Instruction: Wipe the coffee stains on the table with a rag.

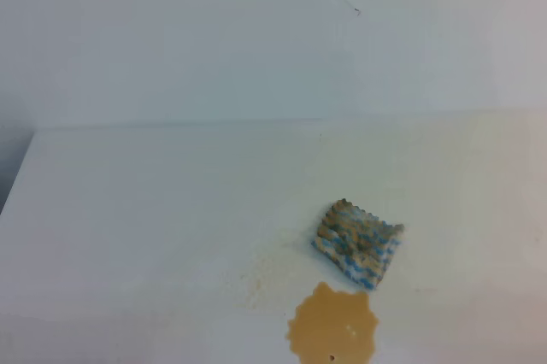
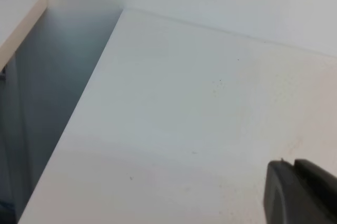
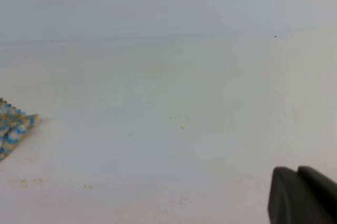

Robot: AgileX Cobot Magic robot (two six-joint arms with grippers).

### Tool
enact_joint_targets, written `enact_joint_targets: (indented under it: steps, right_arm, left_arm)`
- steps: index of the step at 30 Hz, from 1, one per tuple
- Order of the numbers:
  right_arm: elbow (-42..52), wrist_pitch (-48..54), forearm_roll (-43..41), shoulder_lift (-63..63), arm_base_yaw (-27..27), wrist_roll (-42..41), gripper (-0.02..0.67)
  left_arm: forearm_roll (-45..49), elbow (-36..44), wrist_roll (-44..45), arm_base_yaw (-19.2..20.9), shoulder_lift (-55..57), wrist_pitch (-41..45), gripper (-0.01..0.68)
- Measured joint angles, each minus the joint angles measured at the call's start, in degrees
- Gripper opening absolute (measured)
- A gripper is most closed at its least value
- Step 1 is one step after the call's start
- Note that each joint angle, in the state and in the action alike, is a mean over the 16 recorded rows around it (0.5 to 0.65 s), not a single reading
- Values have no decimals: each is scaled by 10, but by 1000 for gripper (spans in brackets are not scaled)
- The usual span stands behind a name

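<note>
In the right wrist view the right gripper [image 3: 300,195] shows only as two dark finger ends in the lower right corner, pressed together with nothing between them, hanging above bare tabletop. In the left wrist view the left gripper [image 2: 297,190] appears the same way, two dark finger ends side by side in the lower right corner with only a thin seam between them; whether it is fully closed cannot be told from this sliver. Neither gripper shows in the exterior high view. The rag [image 1: 357,242], a small squarish cloth with blue-and-white wavy stripes, tan soiled patches and scalloped edges, lies flat on the table [image 1: 128,227] right of centre, turned at a slight angle; one corner of it peeks in at the left edge of the right wrist view, well apart from the right gripper. Just below the rag, near the front edge of the high view, sits the coffee stains' main puddle [image 1: 333,325], light brown with a wavy round outline, close to the rag's lower corner but not clearly touching it. Faint tan speckles spread to the left of the puddle and rag. Behind the white tabletop rises a pale wall [image 1: 256,39].
</note>
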Motion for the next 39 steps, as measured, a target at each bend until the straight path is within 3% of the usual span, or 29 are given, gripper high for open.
enact_joint_targets:
  steps: [39]
  right_arm:
    - [-3, 2, 0, 3, 0, 0, -3]
  left_arm:
    - [0, -2, 0, 0, 1, 1, 0]
